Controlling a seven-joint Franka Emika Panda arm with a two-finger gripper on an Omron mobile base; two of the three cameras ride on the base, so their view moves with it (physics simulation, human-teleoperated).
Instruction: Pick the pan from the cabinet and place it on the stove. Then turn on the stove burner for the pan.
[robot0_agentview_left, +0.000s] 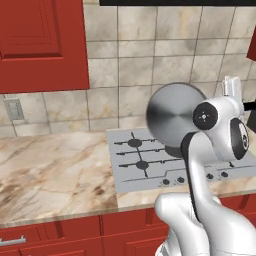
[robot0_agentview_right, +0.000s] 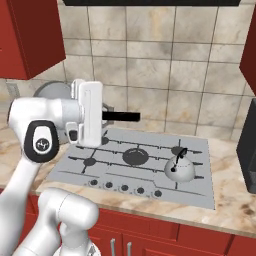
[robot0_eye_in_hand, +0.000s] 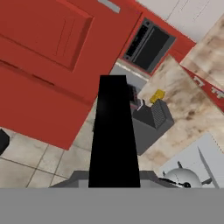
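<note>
The silver-grey pan (robot0_agentview_left: 175, 117) hangs on edge above the left rear of the stove (robot0_agentview_left: 131, 170), its round underside turned toward the left base view. In the right base view the pan (robot0_agentview_right: 49, 90) peeks out behind my arm, and its black handle (robot0_agentview_right: 122, 116) sticks out level to the right. My gripper (robot0_agentview_right: 104, 117) is shut on that handle close to the pan's body. The handle (robot0_eye_in_hand: 113, 135) runs straight up the middle of the hand view. A red wall cabinet (robot0_agentview_left: 40, 42) with its door shut hangs at the upper left.
A domed silver kettle (robot0_agentview_right: 180, 170) stands on the stove's (robot0_agentview_right: 150, 172) right front burner. Knobs (robot0_agentview_right: 125, 189) line the stove's front edge. A dark appliance (robot0_agentview_right: 247, 155) stands on the counter at the far right. Marble counter (robot0_agentview_left: 55, 170) stretches left of the stove.
</note>
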